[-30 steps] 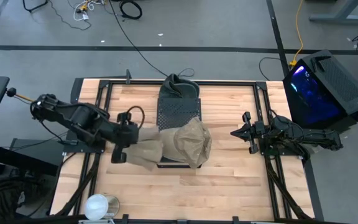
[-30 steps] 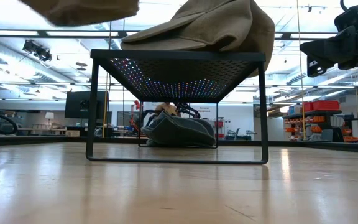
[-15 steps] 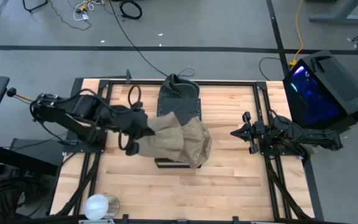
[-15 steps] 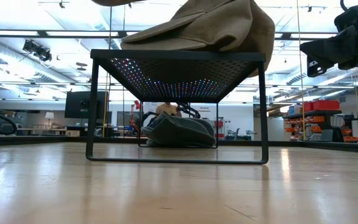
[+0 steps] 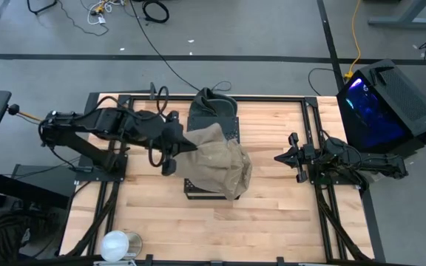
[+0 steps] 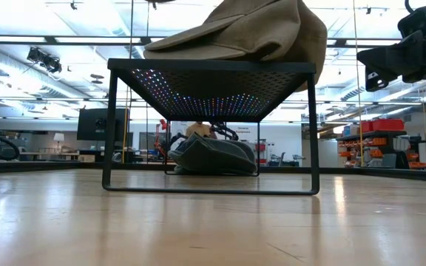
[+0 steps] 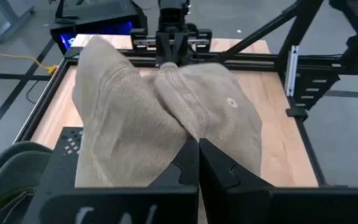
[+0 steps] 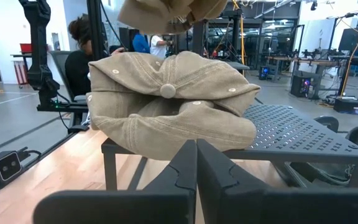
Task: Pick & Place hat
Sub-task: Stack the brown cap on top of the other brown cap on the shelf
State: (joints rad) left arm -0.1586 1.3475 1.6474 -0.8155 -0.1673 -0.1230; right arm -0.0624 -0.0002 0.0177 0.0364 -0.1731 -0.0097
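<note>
the left gripper (image 5: 177,142) hangs left of centre in the high view, over the left edge of the black perforated stand (image 5: 214,131), its jaws pinched tight on a tan hat (image 5: 204,146) that it holds up off the stand. in the left wrist view that hat (image 7: 126,121) drapes forward from the closed fingers (image 7: 188,167). a second tan hat (image 5: 231,168) lies on the stand's right half, just right of centre in the high view; in the low view it (image 6: 254,31) sits on top of the stand (image 6: 213,70), at the upper middle of the frame. a dark green hat (image 5: 213,102) rests at the table's far edge, top centre in the high view, and shows under the stand in the low view (image 6: 211,155). the right gripper (image 5: 282,157) waits at the right side of the wooden table (image 5: 272,214), well apart from the stand, jaws shut on nothing. in the right wrist view a seated person (image 8: 86,59) shows in the room behind, upper left of the frame
</note>
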